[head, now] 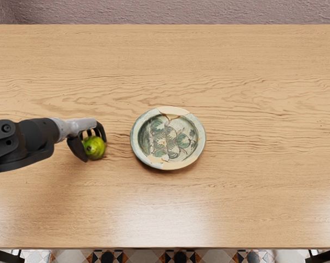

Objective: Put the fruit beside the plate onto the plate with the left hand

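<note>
A small green fruit (95, 147) lies on the wooden table left of the plate. My left hand (88, 141) reaches in from the left edge, its dark fingers curled around the fruit from above and from the left. The round plate (136, 136), pale-rimmed with a green painted pattern, sits near the table's middle with nothing on it. A gap of bare wood separates fruit and plate. The right arm does not show.
The wooden table (236, 71) stretches wide around the plate, with its front edge near the bottom of the picture. A patterned floor shows below that edge.
</note>
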You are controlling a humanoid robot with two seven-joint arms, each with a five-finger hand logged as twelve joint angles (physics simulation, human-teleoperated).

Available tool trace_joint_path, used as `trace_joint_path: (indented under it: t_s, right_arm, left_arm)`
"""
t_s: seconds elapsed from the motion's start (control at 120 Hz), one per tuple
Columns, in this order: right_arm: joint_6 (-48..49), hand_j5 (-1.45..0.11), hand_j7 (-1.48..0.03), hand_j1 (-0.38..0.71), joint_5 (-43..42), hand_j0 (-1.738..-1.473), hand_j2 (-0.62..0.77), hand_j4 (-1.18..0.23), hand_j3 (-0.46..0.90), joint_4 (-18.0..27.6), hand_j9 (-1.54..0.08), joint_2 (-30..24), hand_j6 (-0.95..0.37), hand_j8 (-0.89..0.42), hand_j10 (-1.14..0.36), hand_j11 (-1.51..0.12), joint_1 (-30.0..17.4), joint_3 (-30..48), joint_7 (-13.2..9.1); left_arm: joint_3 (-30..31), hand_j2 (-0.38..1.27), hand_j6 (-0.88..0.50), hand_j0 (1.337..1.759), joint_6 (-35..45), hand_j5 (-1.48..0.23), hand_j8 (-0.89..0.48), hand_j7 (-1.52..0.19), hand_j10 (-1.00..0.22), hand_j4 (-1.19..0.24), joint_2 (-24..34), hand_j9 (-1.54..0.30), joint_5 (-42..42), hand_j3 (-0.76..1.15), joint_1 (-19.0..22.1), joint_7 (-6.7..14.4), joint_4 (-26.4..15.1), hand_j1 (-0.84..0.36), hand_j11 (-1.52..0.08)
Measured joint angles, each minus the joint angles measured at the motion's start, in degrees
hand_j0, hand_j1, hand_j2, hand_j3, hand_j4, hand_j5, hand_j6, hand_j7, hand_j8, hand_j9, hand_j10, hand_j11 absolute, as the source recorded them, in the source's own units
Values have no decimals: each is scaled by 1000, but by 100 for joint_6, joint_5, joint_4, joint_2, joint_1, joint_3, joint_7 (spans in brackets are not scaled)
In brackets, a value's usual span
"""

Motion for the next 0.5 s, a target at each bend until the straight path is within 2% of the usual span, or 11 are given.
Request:
trace_joint_path:
  t_s: [0.267,0.5]
  right_arm:
    - [0,0,0,-349,0,-1658,0,0,0,-1,0,0,0,0,0,0,0,5,3]
    - [0,0,0,-349,0,-1658,0,0,0,-1,0,0,0,0,0,0,0,7,4]
  left_arm:
    - [-279,-2,-237,1651,-235,-773,-283,-768,-529,-415,-42,-762,-208,0,-69,1,-5,-173,-766]
    - [-635,0,-253,1651,-449,-792,-295,-766,-533,-413,-111,-764,-365,0,-330,1,-11,-158,-768]
